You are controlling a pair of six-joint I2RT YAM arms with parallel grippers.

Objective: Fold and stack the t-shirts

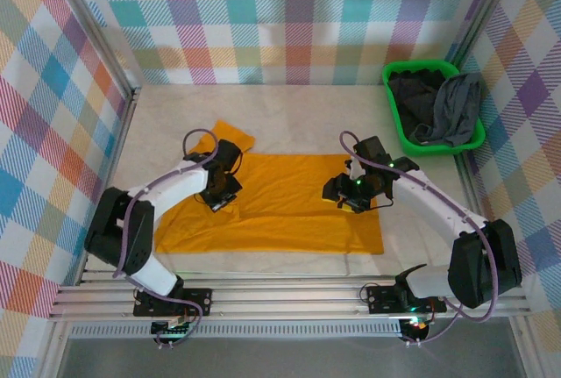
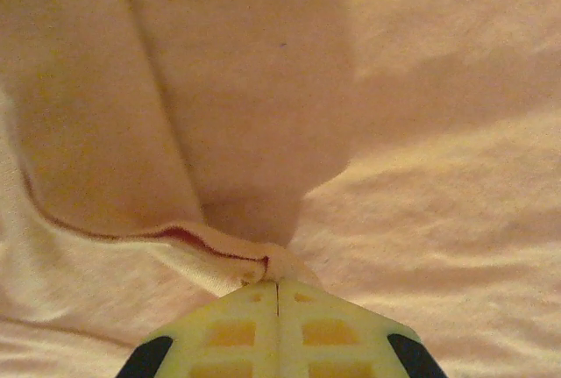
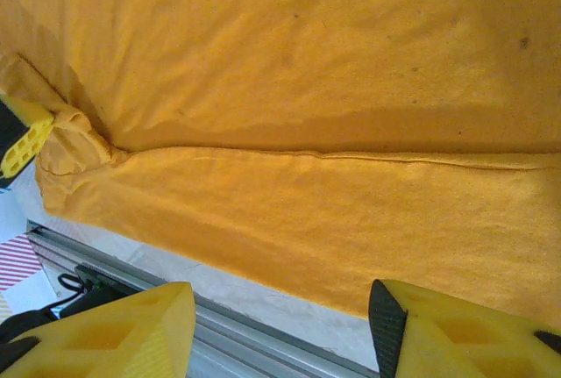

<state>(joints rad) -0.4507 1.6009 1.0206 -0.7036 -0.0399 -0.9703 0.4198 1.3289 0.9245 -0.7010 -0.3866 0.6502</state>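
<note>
The mustard-orange t-shirt (image 1: 280, 211) lies spread on the table, one sleeve sticking out at the far left. My left gripper (image 1: 221, 198) sits on its left part, shut on a pinched-up fold of the cloth (image 2: 267, 264). My right gripper (image 1: 346, 196) hovers over the shirt's right part (image 3: 307, 71), open, with nothing between its fingers (image 3: 438, 334). In the right wrist view a yellow finger (image 3: 26, 137) of the left gripper shows at the far left, gripping the bunched cloth. The grey t-shirt (image 1: 456, 106) and the near-black t-shirt (image 1: 410, 97) lie crumpled in the basket.
The bright green basket (image 1: 419, 67) stands at the back right corner. Checked walls close in the table on three sides. An aluminium rail (image 3: 245, 343) runs along the near edge, just past the shirt's hem.
</note>
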